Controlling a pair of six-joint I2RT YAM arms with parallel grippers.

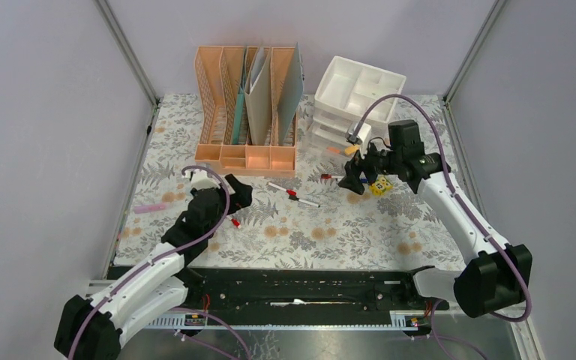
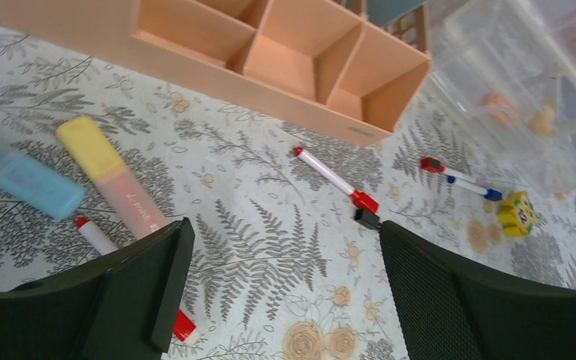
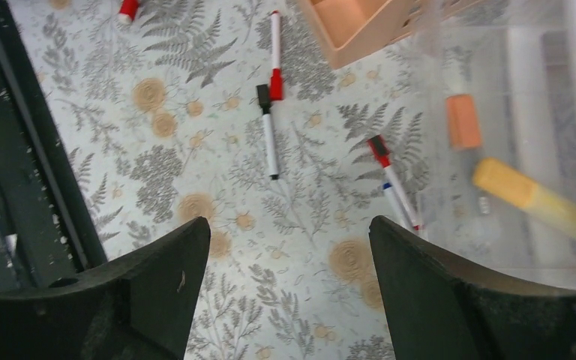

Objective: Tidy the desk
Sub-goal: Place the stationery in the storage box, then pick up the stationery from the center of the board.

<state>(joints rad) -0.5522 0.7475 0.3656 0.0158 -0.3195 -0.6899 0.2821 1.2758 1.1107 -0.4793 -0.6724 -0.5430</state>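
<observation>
My left hand (image 2: 281, 251) is wide open and empty, low over the tabletop (image 2: 255, 172). The red pen (image 2: 97, 238) lies just left of it, I think partly hidden. I should centre over it, then squeeze gently.

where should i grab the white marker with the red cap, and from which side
Take the red-capped marker at mid-barrel, straight from above, squeezing across its width. It lies flat on the desk, so only a top approach fits. Its cap end nearly touches a black-capped marker, so stay off that end.
</observation>
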